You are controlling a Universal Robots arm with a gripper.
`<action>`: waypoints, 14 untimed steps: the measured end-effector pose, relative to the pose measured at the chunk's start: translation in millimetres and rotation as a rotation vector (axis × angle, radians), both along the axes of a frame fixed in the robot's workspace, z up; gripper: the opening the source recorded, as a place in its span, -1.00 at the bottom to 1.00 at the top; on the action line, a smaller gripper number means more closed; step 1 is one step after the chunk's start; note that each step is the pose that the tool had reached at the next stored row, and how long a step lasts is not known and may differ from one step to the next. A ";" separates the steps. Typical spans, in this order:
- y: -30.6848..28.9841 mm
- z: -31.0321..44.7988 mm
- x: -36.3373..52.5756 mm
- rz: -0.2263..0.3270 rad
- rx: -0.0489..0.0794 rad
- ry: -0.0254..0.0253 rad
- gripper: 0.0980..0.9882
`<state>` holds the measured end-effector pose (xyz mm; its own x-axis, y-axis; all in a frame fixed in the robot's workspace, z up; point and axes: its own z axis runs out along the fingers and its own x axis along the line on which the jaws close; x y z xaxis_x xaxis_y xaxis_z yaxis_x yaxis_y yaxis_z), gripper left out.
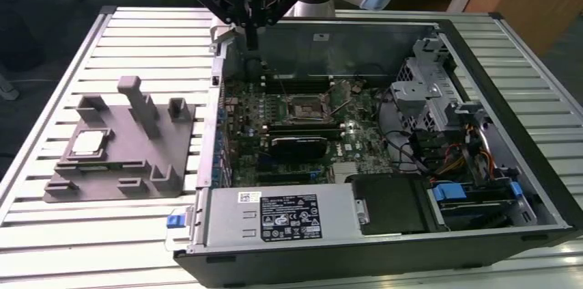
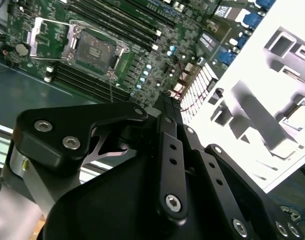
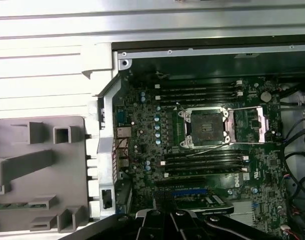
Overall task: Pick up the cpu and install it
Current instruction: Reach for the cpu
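Hand (image 1: 250, 37) hangs over the rear edge of the open computer case (image 1: 364, 248) in the exterior view, while the cpu (image 1: 89, 141) lies flat in its seat on the grey fixture (image 1: 136, 166) on the bench (image 1: 54, 234), well apart. In the second wrist view the hand looks pinched narrow and empty. In the first wrist view the socket (image 3: 205, 126) sits uncovered, its frame apparently swung back to receive the chip.

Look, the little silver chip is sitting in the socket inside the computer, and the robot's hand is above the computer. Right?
Not quite. The chip isn't in the socket; the exterior view shows it lying on the grey holder beside the computer. The gripper is above the computer, as you said.
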<state>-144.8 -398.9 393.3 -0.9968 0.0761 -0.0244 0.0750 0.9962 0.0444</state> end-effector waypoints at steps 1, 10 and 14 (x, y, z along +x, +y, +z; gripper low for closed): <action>0.0 0.0 -2.5 0.000 0.000 -0.0001 -0.98; 0.0 -0.8 -27.1 0.000 0.000 -0.0001 -0.98; 0.0 -1.7 -38.7 0.000 0.000 -0.0001 -0.98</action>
